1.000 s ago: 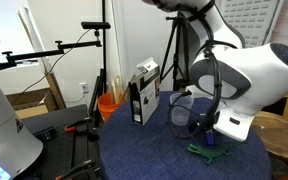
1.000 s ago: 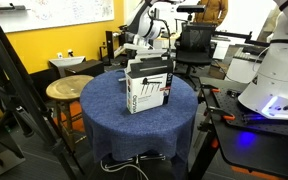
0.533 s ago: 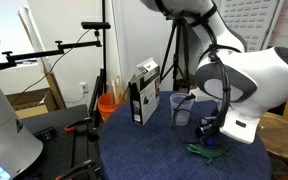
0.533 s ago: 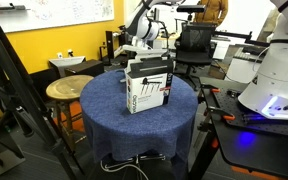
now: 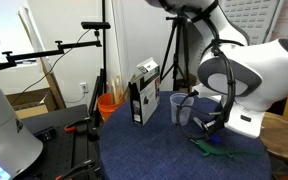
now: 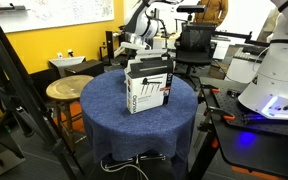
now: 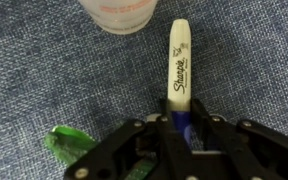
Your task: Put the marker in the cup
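In the wrist view the marker (image 7: 178, 65) lies on the blue cloth, its whitish printed barrel pointing away from me and its blue end between my fingers. My gripper (image 7: 181, 118) is shut on that blue end. The cup (image 7: 117, 12) stands just beyond, up and to the left of the marker's tip, with only its base showing. In an exterior view the gripper (image 5: 206, 125) is low over the table just beside the translucent cup (image 5: 181, 108). The marker can just be made out there.
A green toy lizard (image 7: 69, 143) lies by my left finger and also shows on the cloth (image 5: 209, 148). A black-and-white carton (image 5: 142, 92) stands mid-table and hides the cup in an exterior view (image 6: 149, 85). An orange bucket (image 5: 107, 105) sits past the table edge.
The jaws have gone from open to shut on the marker's blue end. The arm has shifted a little to the right beside the cup.
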Action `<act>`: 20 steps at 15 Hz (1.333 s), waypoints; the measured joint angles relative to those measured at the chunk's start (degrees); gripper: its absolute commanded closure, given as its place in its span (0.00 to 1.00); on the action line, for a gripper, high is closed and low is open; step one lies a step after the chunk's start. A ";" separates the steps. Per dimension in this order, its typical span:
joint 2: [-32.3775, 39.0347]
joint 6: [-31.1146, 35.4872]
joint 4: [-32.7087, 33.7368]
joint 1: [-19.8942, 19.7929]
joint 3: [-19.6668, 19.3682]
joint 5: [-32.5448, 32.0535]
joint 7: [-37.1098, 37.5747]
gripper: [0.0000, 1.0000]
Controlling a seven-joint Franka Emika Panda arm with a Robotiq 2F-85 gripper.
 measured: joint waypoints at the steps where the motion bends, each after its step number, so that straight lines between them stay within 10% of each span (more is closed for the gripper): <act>1: -0.45 0.06 -0.07 0.02 0.18 0.00 -0.22 0.94; 10: -12.34 5.55 -9.05 3.46 0.53 -2.71 -5.44 0.94; 20: -22.85 20.97 -22.33 9.24 -2.13 -23.72 -1.90 0.94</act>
